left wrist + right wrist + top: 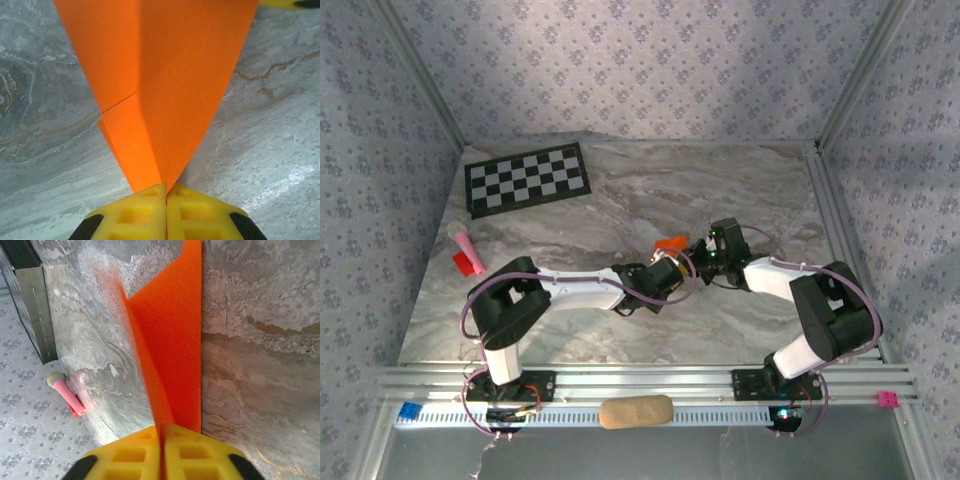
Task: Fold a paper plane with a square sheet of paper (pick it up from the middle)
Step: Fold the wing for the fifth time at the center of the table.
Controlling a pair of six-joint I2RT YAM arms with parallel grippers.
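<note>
Jaws: both pairs clamped on paper plane (165, 90) | thin, creased, orange, tapering

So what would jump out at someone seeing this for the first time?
The bright orange paper stands out: creased into a pointed shape, it is pinched at mid-table between the left hand and the right hand, both closed on it. Next come the black-and-white checkerboard sheet at the far left of the marble table, and a small pink and red object by the left edge.
</note>
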